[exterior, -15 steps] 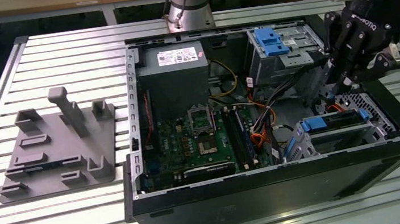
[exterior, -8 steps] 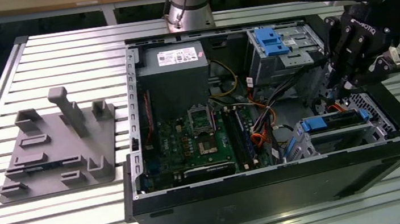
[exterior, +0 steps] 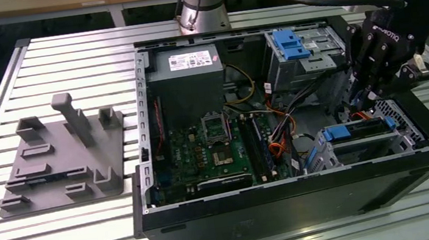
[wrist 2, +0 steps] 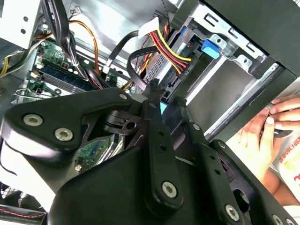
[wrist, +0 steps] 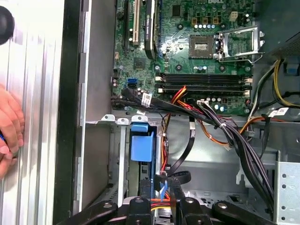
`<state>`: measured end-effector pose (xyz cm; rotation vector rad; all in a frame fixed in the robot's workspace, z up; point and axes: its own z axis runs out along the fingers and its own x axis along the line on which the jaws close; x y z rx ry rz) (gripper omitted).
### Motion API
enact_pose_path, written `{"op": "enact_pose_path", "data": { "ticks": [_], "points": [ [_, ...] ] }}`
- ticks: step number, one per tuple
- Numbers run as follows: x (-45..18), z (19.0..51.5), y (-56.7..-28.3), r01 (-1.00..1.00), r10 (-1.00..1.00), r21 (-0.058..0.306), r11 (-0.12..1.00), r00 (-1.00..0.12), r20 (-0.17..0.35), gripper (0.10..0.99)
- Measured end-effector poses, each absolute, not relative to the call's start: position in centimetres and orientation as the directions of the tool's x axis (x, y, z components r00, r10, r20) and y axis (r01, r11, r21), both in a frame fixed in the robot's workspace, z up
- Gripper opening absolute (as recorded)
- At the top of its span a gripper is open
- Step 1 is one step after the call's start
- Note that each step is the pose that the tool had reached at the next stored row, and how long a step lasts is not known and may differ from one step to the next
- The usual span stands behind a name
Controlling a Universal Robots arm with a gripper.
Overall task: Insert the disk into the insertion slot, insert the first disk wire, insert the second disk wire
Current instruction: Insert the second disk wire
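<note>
Inside case (exterior: 290, 199), disk (exterior: 355, 131) handle toward motherboard (exterior: 210, 151)

Blue-framed disk (exterior: 363, 129) inside insertion slot (exterior: 372, 148)

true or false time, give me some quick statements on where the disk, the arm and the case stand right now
1. The disk sits in the insertion slot. True.
2. The gripper hangs over the grey fixture. False: it hangs over the case, close to the disk.
3. A hand is outside the case in the first wrist view. True.
4. The case is closed. False: it lies open, with the motherboard showing.
</note>
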<state>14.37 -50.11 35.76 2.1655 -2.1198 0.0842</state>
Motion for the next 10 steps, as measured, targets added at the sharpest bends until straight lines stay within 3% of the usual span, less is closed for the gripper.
{"op": "enact_pose_path", "data": {
  "ticks": [10],
  "points": [
    [14.32,35.67,-49.28,-0.999,-0.988,0.040,-0.022,0.028,0.154,0.306]
  ]
}}
